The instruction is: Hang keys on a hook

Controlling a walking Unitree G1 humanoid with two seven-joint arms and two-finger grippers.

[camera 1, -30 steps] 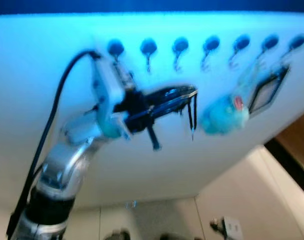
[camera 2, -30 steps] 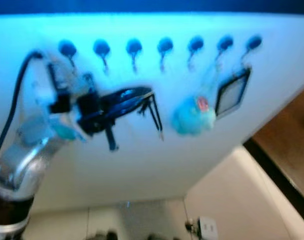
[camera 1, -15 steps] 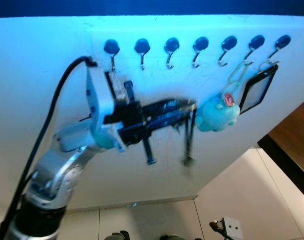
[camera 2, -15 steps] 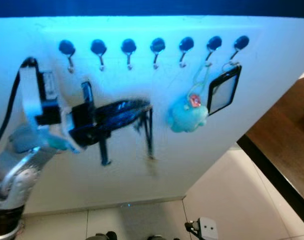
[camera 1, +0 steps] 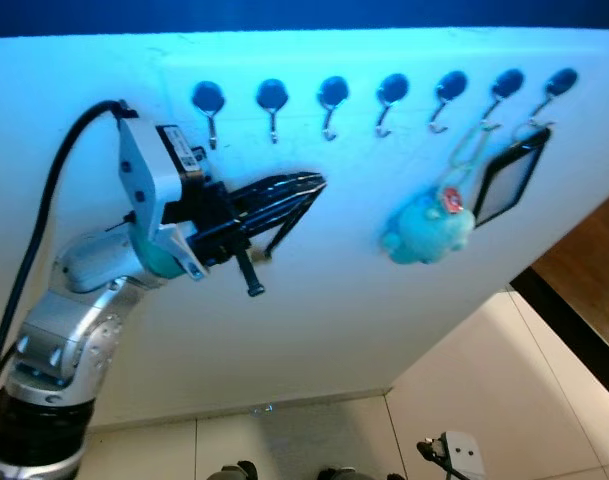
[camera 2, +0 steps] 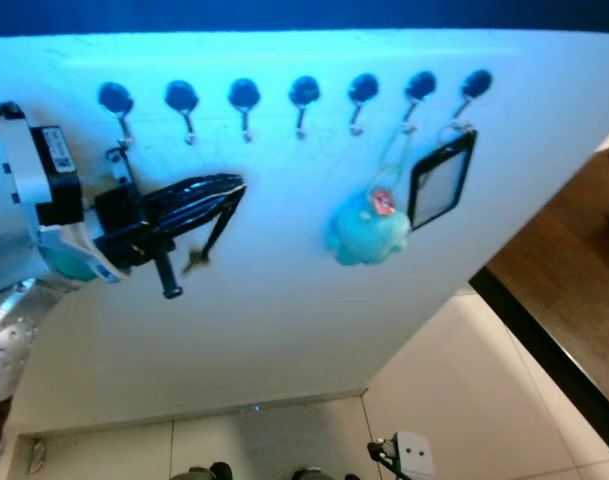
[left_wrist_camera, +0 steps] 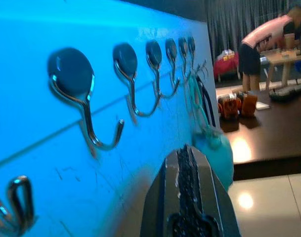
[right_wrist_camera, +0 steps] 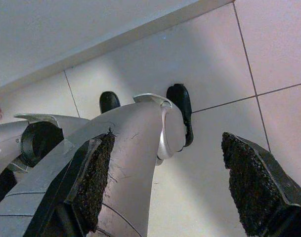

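Left jaws (camera 1: pixel 309 185): pressed together on the keys (camera 1: pixel 274 235), which dangle below.
Hooks (camera 1: pixel 330 100): row of 7, just above the jaws, nearest ones free.
Right jaws (right_wrist_camera: pixel 170 182): wide, idle above floor.

We are facing a blue-lit wall (camera 1: pixel 404 300), standing on pale tiles (camera 1: pixel 504 390), with dark wood (camera 1: pixel 594 270) lying right.

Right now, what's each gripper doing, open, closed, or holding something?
Left gripper: shut on the keys, raised to the wall below the hooks.
Right gripper: open, holding nothing, hanging over the floor.
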